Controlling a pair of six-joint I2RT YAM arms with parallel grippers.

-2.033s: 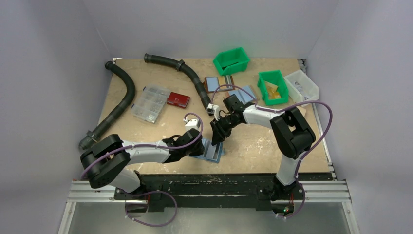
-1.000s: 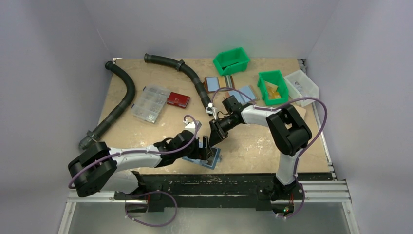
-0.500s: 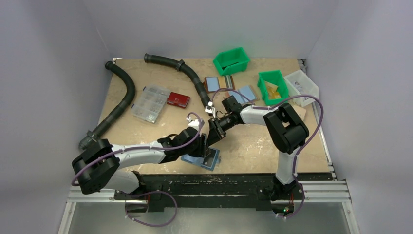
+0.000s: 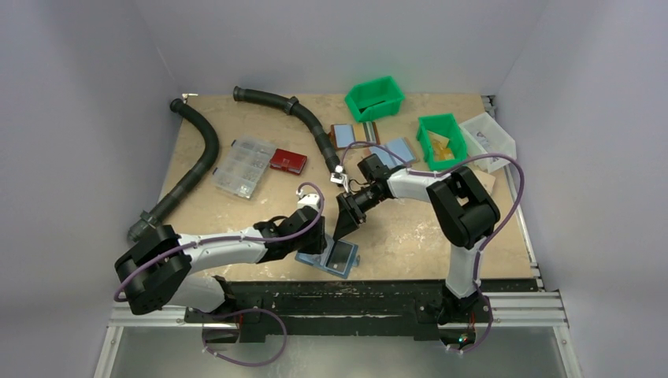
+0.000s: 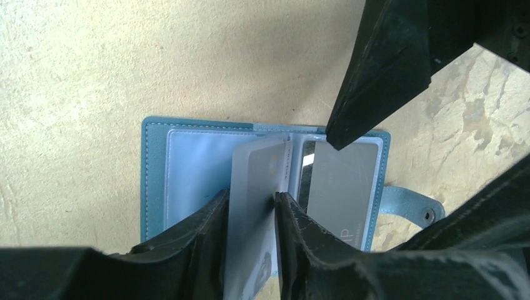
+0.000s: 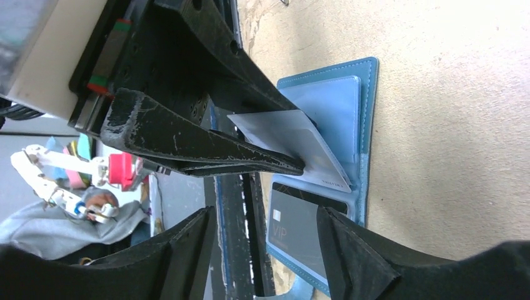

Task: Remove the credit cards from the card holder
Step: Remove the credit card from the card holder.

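The card holder [image 4: 340, 260] lies open and flat near the table's front edge, its light-blue inside [image 5: 156, 162] facing up and its snap tab [image 5: 412, 206] to the right. A pale grey credit card [image 5: 259, 175] stands up from its middle fold. My left gripper [image 5: 251, 197] is partly open around this card, one finger on each side. A darker grey card marked VIP [image 5: 340, 187] lies flat in the right pocket. My right gripper [image 6: 264, 215] hangs open just above the holder with nothing between its fingers [image 5: 387, 62]. In the top view it [image 4: 344, 228] is beside the left gripper [image 4: 319, 242].
Two green bins [image 4: 375, 98] [image 4: 441, 140] and a clear box [image 4: 488, 138] stand at the back right. Two other blue-lined holders [image 4: 344, 135] [image 4: 394, 150] lie near them. Black hoses [image 4: 197, 169] [image 4: 299, 118], a clear organiser [image 4: 244, 167] and a red box [image 4: 288, 160] are at the left.
My left gripper has opened a little around the upright card. The right gripper has opened and let go, drawing back a little. The holder now lies flatter on the table.
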